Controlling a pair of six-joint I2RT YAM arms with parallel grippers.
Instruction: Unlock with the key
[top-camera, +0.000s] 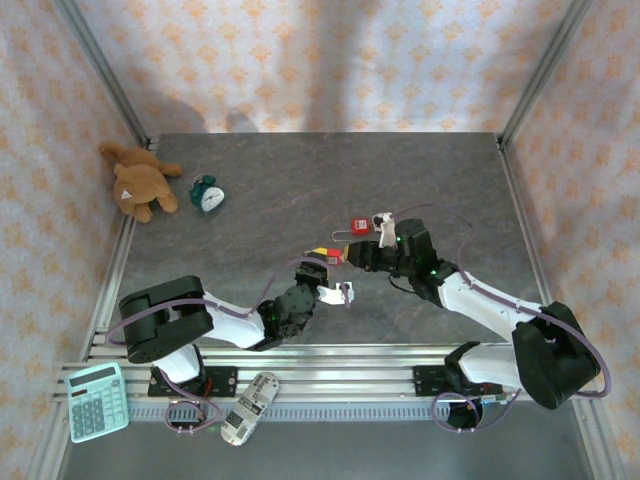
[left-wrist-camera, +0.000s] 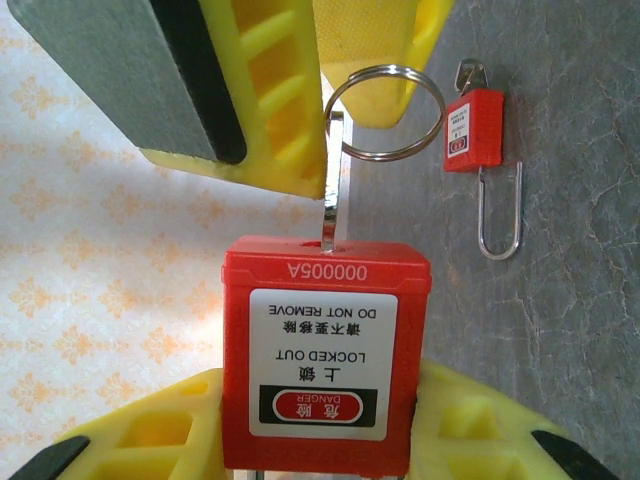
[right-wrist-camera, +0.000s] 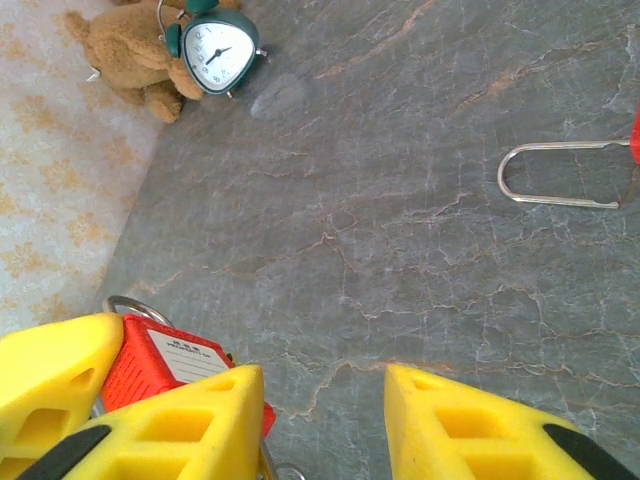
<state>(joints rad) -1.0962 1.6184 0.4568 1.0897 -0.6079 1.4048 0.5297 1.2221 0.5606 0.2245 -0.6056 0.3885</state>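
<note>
The left gripper (left-wrist-camera: 320, 440) is clamped on a red padlock (left-wrist-camera: 325, 350), its yellow fingers (left-wrist-camera: 150, 430) pressed to both sides of the body. The left arm reaches from its base at the near left toward the table's middle, forearm low and the wrist turned up, so the padlock hangs over the middle of the table (top-camera: 450, 180).

A key (left-wrist-camera: 330, 190) sits in the padlock's keyhole, with a key ring (left-wrist-camera: 383, 110) on its head. The right gripper (right-wrist-camera: 320, 420) meets it from the other side, the right arm stretched in from the near right. Its fingers (right-wrist-camera: 470, 430) stand apart, with bare table between them. One finger lies against the key. I cannot tell whether it presses on it.

The padlock's white label, upside down in the left wrist view, reads "DANGER", "LOCKED OUT" and "DO NOT REMOVE", with Chinese characters between. "000005A" is stamped on the keyhole face.

A second red padlock (top-camera: 357, 224) lies flat just beyond the grippers, its long shackle (right-wrist-camera: 565, 175) free. A teddy bear (top-camera: 140, 180) sits in the far left corner, with a teal alarm clock (top-camera: 208, 193) just beside it. A calculator (top-camera: 97, 400) and a remote (top-camera: 250, 405) lie off the near edge, by the left base.
</note>
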